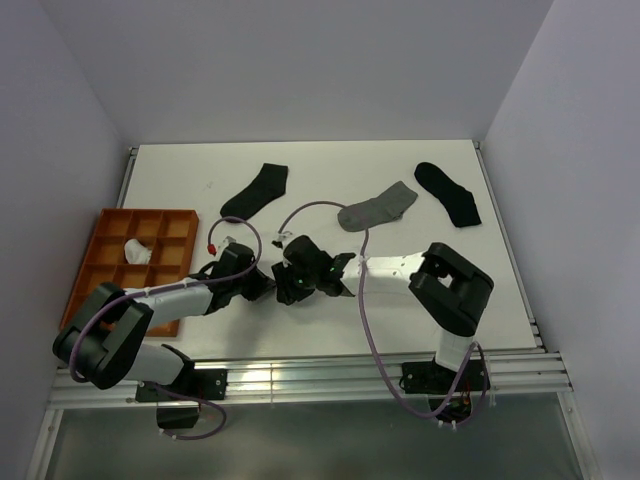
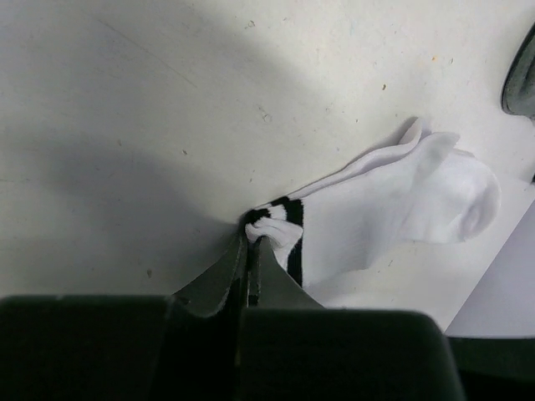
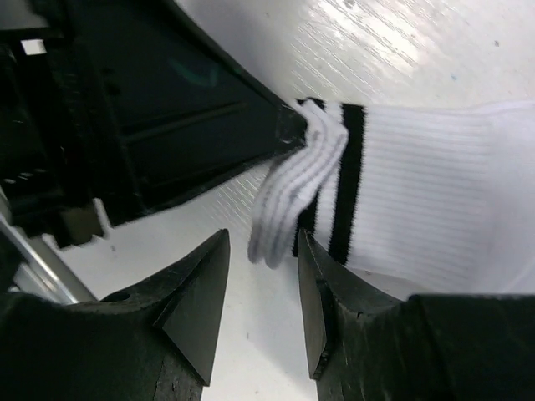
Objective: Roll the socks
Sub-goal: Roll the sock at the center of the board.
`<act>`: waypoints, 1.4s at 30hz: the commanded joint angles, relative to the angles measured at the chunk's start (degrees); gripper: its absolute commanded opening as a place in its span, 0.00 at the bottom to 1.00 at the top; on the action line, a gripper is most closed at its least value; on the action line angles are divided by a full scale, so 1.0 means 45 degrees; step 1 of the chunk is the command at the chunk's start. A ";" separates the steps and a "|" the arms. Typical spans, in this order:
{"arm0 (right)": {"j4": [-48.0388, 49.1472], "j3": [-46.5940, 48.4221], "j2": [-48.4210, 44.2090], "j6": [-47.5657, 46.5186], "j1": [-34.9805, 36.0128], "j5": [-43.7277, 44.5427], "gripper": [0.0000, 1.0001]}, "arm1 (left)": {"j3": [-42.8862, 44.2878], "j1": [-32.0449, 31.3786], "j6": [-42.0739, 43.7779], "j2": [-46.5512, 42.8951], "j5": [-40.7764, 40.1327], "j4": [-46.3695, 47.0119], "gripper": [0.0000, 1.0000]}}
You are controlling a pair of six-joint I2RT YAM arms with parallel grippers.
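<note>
Orange plastic tray (image 1: 150, 212) sits at the left of the table (image 1: 330, 165) in the top view, with a white rolled bundle (image 1: 137, 251) in one compartment. A black sock (image 1: 255, 190), a grey sock (image 1: 378, 207) and a second black sock (image 1: 448, 192) lie flat farther back. Both arms meet near the front centre and hide what they work on.

The left wrist view shows the left gripper (image 2: 253, 238) clamped on the cuff of a white striped sock (image 2: 393, 209), which lies flat on the table.

In the right wrist view the right gripper (image 3: 261, 292) is spread, its fingers either side of the bunched cuff edge, gripping nothing.

Rolling looks barely begun. Next, the right fingers probably need to close on the cuff and turn it toward the toe.
</note>
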 commanded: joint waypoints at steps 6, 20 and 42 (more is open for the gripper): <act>-0.0979 0.1356 0.0630 -0.0876 0.1248 0.3774 0.46 | -0.0269 -0.0183 0.0107 0.0159 -0.0756 -0.2409 0.01; -0.0008 0.0325 0.0787 -0.0019 -0.0037 -0.0240 0.00 | -0.1381 -0.0241 -0.0732 -0.1576 -0.0776 -0.2059 0.08; 0.5094 -0.1025 0.3129 0.4416 -0.3340 -0.9113 0.00 | -0.3082 -0.0241 -0.0323 -0.2734 -0.0444 0.0810 0.51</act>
